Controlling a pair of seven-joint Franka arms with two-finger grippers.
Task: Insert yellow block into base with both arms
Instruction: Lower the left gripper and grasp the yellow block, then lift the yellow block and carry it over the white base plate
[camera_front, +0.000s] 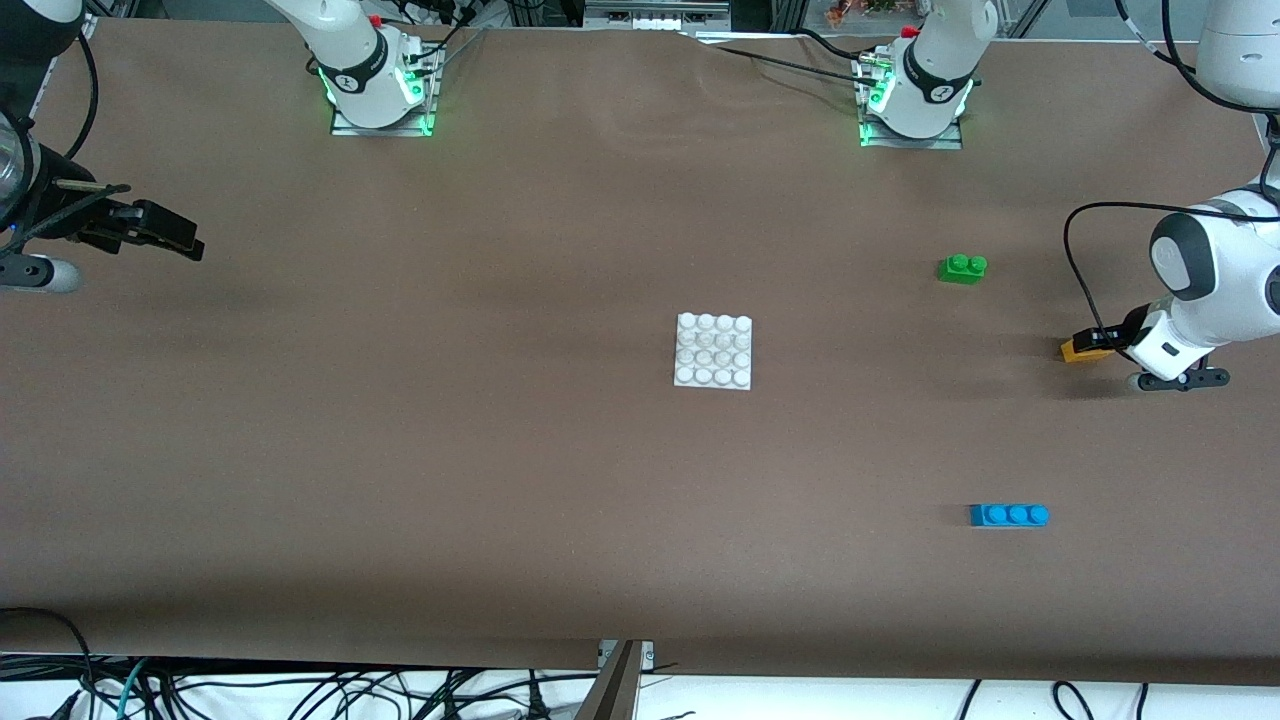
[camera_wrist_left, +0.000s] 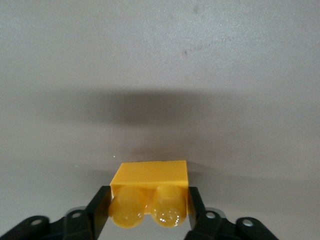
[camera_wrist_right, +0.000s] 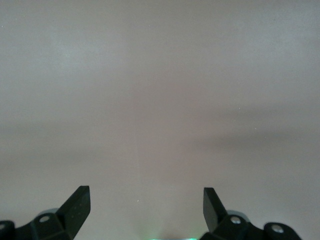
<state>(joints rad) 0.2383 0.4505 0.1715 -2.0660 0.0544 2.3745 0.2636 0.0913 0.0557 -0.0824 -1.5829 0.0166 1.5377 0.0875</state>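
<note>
Brown table (camera_front: 400, 450), white base (camera_front: 713, 350) mid-table, green brick (camera_front: 962, 268), yellow block (camera_front: 1084, 349), blue brick (camera_front: 1008, 515)

Our black two-finger left gripper (camera_wrist_left: 148, 207) pinches low at the table; our right gripper (camera_wrist_right: 146, 202) waits, fingers spread.

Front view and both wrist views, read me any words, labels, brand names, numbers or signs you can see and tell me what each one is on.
No readable text in any view.
Yellow block, base, green brick, blue brick: plain, no print.
Small dark round marks on the black bands near both arm bases: too small to read.
Left gripper and right gripper: no markings visible.
</note>
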